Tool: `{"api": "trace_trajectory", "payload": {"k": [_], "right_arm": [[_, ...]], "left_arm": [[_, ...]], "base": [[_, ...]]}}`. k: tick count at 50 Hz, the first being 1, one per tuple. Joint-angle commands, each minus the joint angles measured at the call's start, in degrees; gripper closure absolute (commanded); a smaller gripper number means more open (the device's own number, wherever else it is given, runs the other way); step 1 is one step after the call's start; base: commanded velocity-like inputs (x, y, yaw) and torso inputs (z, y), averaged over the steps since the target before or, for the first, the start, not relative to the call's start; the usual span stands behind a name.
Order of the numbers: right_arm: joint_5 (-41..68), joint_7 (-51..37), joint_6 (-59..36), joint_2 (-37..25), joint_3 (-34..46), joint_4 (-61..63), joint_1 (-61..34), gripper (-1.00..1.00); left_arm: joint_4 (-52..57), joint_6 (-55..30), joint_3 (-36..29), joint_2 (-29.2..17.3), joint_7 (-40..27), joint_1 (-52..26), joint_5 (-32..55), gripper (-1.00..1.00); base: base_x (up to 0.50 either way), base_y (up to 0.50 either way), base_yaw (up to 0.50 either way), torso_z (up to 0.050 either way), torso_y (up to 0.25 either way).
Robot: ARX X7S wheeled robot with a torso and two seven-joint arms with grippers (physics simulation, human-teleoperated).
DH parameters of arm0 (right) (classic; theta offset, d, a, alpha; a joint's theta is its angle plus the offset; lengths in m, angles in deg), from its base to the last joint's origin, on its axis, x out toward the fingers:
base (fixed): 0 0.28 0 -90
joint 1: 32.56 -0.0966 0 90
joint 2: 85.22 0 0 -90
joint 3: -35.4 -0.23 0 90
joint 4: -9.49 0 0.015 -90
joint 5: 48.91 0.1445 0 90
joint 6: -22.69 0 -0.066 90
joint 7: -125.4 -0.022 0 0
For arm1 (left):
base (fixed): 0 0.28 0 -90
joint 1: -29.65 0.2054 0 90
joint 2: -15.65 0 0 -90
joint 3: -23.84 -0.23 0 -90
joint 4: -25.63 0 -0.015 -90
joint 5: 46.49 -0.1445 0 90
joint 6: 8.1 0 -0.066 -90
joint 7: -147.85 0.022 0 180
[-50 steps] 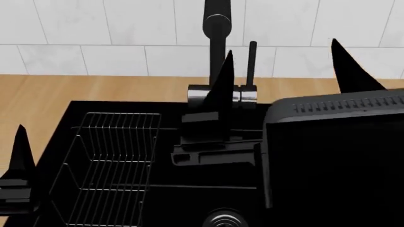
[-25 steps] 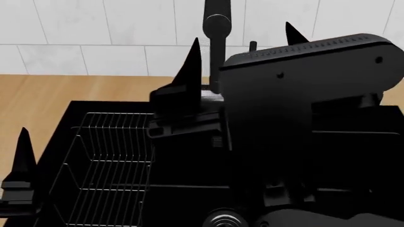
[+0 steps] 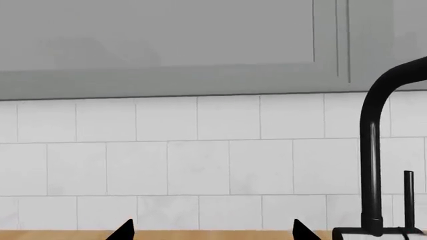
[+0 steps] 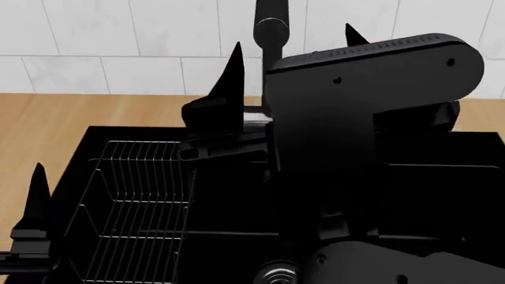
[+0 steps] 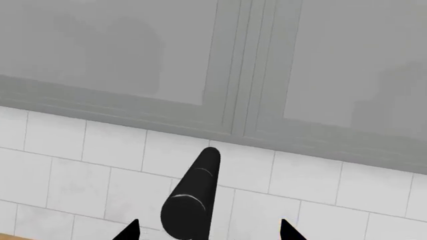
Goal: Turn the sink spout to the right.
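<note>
In the head view, nearest to us, the bulk of the right arm (image 4: pixel 371 154) filled the centre and right of the frame, hiding most of the sink (image 4: pixel 110 137) on that side. At the lower left edge one pointed finger of the left gripper (image 4: pixel 33 204) stood up beside the sink's left rim; in the left wrist view its two fingertips (image 3: pixel 124 230) peeked up at the bottom edge, well apart from each other with nothing between them, so we judged it wide open. The wire rack (image 4: pixel 134 207) lay in the left part of the basin, and the round metal drain (image 4: pixel 272 275) showed at the bottom centre, partly covered by the arm. Farther back, the right gripper (image 4: pixel 288 59) was raised at the upper centre, one finger to the left of the sink spout (image 4: pixel 271 35) and the other tip poking up to its right (the palm itself was hidden by the wrist housing). In the right wrist view the spout's curved end rose between the two spread tips (image 5: pixel 129 231), which stood apart from the tube on either side, so this gripper was open around it without closing on it. Behind everything ran the wooden countertop (image 4: pixel 47 118), the white tiled wall (image 4: pixel 118 35) and, in the wrist views, grey cabinets (image 5: pixel 133 50).
</note>
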Motion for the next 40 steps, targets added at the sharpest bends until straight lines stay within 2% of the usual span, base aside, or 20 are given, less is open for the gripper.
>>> {"api": "trace_trajectory", "payload": {"k": [1, 14, 40], "right_arm": [[-4.6, 3.2, 2.4, 1.0, 0.8, -2.8, 0.9, -1.00], [-11.4, 8.1, 7.0, 2.9, 2.7, -8.3, 3.7, -1.00], [-14.7, 13.4, 9.1, 6.2, 4.8, -13.3, 0.8, -1.00]], "left_arm": [[-0.6, 0.2, -1.1, -0.4, 0.5, -0.1, -0.2, -1.00], [-0.9, 0.0, -1.8, -0.6, 0.2, -0.3, -0.6, -1.00], [-1.4, 0.1, -2.4, -0.9, 0.0, -0.6, -0.7, -1.00]], "base": [[0.00, 0.00, 0.00, 0.000, 0.000], [0.00, 0.00, 0.00, 0.000, 0.000], [0.00, 0.00, 0.00, 0.000, 0.000]]}}
